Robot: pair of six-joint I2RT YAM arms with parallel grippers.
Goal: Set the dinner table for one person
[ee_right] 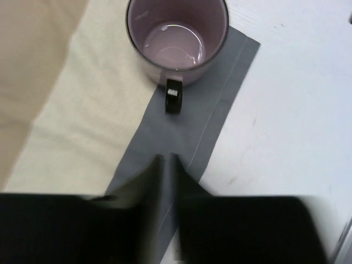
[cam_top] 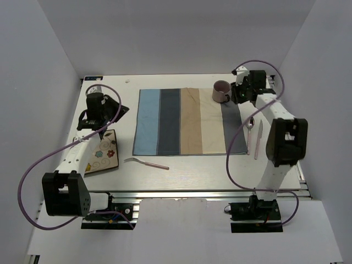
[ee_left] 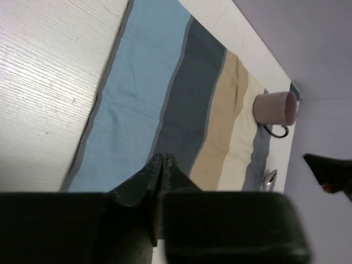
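On the large off-white counter [cam_top: 187, 176], the closed, empty right end effector [ee_right: 168, 158] hovered near the pink ceramic mug [ee_right: 176, 49] and might tip it if pushed forward.

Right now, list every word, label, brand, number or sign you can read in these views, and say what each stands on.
No text can be read in any view.
On the plate: painted flowers and swirls, no letters.
On the mug: nothing; the shiny spot on its handle is too small to read.
On the placemat: plain stripes, no tag showing.
On the dinner table: no print on the surface that shows.
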